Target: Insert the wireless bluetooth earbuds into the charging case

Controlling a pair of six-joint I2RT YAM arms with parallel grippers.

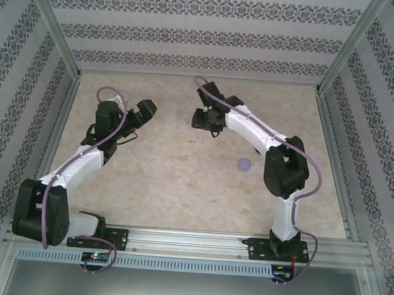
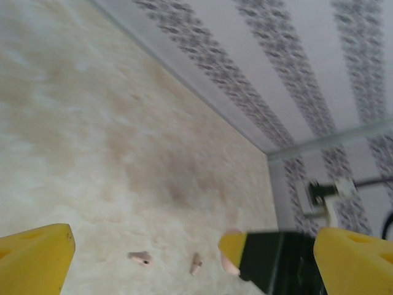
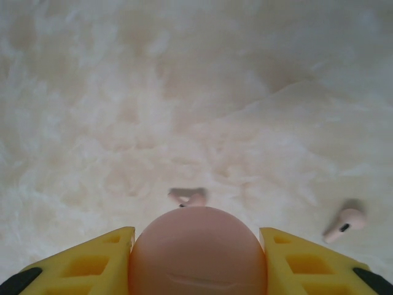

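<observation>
My right gripper [image 3: 196, 236] is shut on a round pale pink charging case [image 3: 196, 258], closed, held well above the table. Two pale pink earbuds lie on the table beyond it: one earbud [image 3: 189, 196] right past the case's far edge, the other earbud [image 3: 344, 224] off to the right. In the left wrist view the same earbuds [image 2: 140, 257] [image 2: 196, 263] lie between my left gripper's [image 2: 193, 246] wide-open yellow fingers [image 2: 34, 255], with the right gripper's yellow-tipped finger [image 2: 236, 246] and the pink case [image 2: 229, 266] beside them. From above, the left gripper [image 1: 145, 109] faces the right gripper [image 1: 203, 118].
A closed round purple case [image 1: 243, 164] lies on the beige table [image 1: 180, 187], to the right of centre beside the right arm. Patterned walls and metal frame rails [image 1: 56, 109] enclose the table on three sides.
</observation>
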